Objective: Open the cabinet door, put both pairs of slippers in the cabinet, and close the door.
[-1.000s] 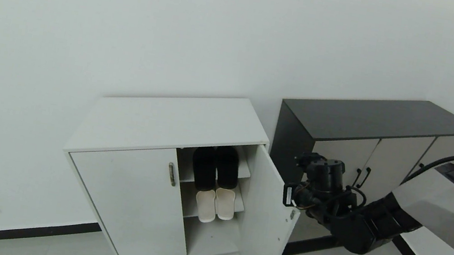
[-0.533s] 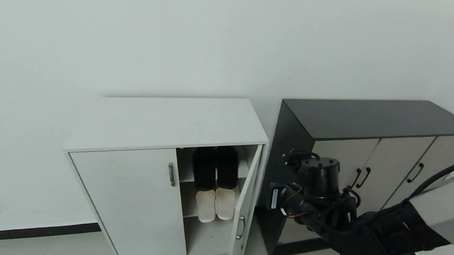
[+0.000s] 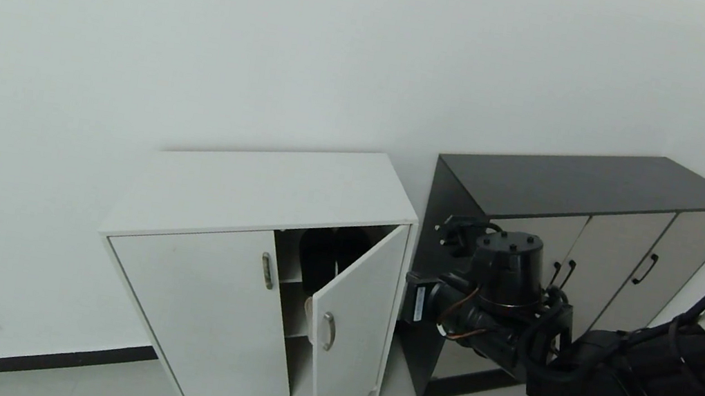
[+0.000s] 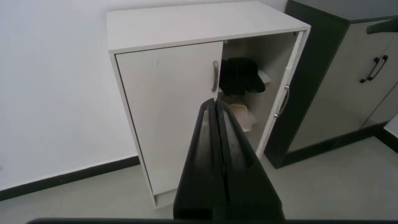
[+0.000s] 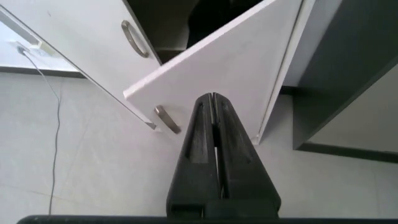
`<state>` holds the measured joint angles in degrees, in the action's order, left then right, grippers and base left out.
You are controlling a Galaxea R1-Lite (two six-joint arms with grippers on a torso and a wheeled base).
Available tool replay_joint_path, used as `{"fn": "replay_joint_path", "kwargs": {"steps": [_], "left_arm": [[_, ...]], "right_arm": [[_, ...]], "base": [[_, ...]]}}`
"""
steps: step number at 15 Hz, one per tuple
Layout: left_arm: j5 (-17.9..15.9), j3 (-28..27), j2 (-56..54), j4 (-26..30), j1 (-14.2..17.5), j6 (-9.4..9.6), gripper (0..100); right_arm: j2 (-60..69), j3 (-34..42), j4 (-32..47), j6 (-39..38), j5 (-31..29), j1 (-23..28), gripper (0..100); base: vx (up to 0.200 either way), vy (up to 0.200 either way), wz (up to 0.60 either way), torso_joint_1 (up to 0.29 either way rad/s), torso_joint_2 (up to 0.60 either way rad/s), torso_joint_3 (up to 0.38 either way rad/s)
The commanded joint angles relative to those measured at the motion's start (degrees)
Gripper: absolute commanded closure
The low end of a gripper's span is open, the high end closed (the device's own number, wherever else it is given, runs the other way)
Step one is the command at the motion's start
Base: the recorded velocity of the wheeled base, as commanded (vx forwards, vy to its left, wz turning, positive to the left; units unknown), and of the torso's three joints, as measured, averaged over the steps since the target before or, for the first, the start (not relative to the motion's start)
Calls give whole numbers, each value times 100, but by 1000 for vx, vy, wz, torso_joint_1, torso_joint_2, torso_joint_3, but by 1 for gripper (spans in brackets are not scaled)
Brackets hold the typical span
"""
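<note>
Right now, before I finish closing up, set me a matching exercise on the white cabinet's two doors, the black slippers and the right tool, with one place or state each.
Column one:
1. left door
2. right door
3. black slippers
4. right tool

Column two:
A. resting on the upper shelf inside
B. swung partway out, ajar
C. closed flat
D. shut on nothing, pointing at a door's outer face

Pairs: 1-C, 2-B, 3-A, 4-D.
</note>
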<state>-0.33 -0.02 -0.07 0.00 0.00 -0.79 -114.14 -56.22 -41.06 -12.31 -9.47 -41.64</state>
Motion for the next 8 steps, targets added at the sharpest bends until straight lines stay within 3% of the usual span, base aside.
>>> {"fn": "replay_joint_path", "kwargs": {"steps": [1,2,8], "left_arm": [[-2,-6,7,0,0,-9,100],[-2,-6,7,0,0,-9,100],[-2,-6,7,0,0,-9,100]], "right_arm": [[6,6,-7,1,-11,-10,100],[-12,15,-7,1,-11,-10,100],[-56,41,1,1,-20,-10,100]], "base": [[0,0,0,0,0,0],[0,0,0,0,0,0],[0,0,600,-1,5,3]]}}
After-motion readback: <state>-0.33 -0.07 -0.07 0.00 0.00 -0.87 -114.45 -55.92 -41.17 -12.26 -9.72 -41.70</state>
